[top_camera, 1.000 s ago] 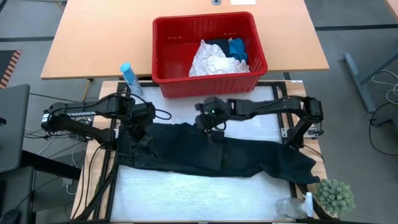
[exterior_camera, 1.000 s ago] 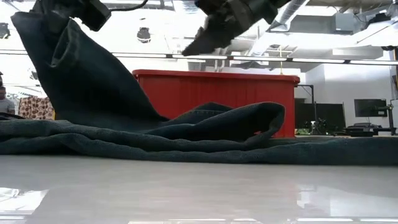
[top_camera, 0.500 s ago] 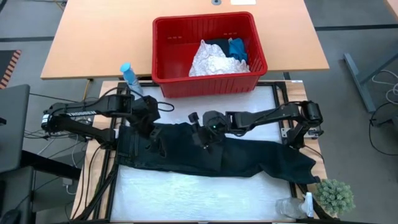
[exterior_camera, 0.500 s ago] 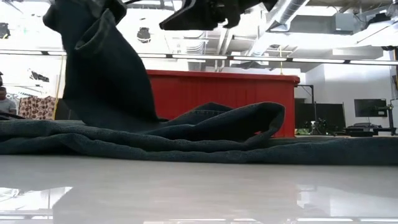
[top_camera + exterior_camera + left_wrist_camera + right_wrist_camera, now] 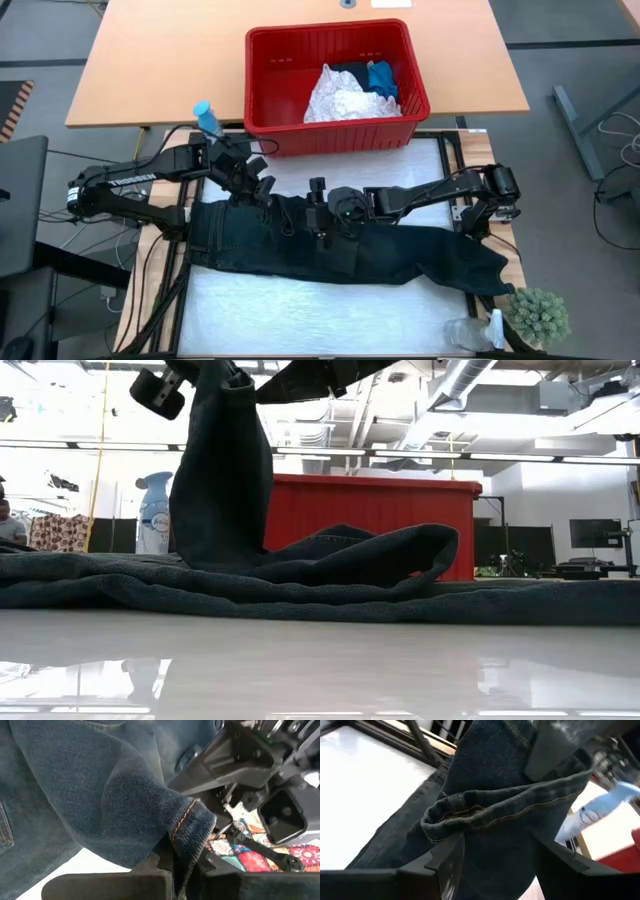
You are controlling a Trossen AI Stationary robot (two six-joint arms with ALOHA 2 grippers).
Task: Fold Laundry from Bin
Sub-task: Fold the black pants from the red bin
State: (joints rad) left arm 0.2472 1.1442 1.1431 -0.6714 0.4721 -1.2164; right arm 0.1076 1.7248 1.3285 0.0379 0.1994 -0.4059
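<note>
The left end effector [image 5: 262, 187] was clamped tight on a fold of the dark jeans [image 5: 400, 255], holding that hem up off the table [image 5: 300, 320]; in the left wrist view the denim [image 5: 125, 805] with its orange stitching sat pinched between the fingers [image 5: 110, 882]. The rest of the jeans lay flat and long below and to the right of it, across the white mat. Just to the right of the left end effector was the right end effector [image 5: 318, 215], with its fingers [image 5: 447, 865] spread apart on either side of the bunched leg hem, not gripping it. In the low view the lifted cloth [image 5: 225, 470] hung like a tall post. The red bin [image 5: 260, 90] sat well beyond both end effectors, with a white crinkled cloth [image 5: 340, 100] and a small blue cloth [image 5: 381, 78] inside. A blue spray bottle [image 5: 207, 118] stood near the left end effector. To do this step well, the right end effector should close on just one edge of the leg hem, close to the left one's hold, before either pulls. Then both could lift evenly, so the jeans would not twist or slip.
</note>
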